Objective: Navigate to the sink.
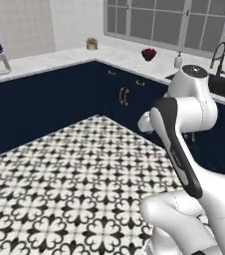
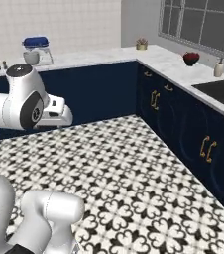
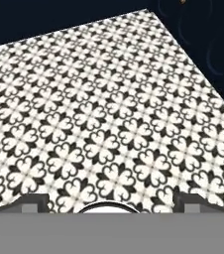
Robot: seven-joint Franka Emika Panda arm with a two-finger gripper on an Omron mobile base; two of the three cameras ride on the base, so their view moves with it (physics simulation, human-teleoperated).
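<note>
Dark finger tips rise at the bottom of your hand view, one at each side: the gripper [image 3: 106, 204] stands spread wide, with nothing between the tips. Beneath it lies only the black-and-white patterned floor tile [image 3: 109, 124], so the hand is idle and slung low in front of the folded arm [image 1: 184, 144].

Outward from there, the floor runs to navy base cabinets [image 2: 183, 119] with brass pulls, topped by a pale marble counter [image 2: 156, 57] that turns a corner under the window. On that counter you can pick out a small potted plant [image 2: 141, 44], a dark red bowl [image 2: 191, 58], a soap bottle [image 2: 218, 68] and, along the other run, a blue-topped stand mixer [image 2: 36, 49].

The sink [image 2: 223, 92] is set into the counter at your right, past the soap bottle; in the left base view its black faucet [image 1: 218, 56] stands above the basin's edge, partly behind the arm. It is near but off to the side, not yet squarely ahead.

As for handling: you take hold of nothing here. The sink looks rigid, heavy and built in, a place to drive up to, not to lift. I judge that the base needs to turn right and close in, with the arm kept tucked clear of the cabinet fronts.
</note>
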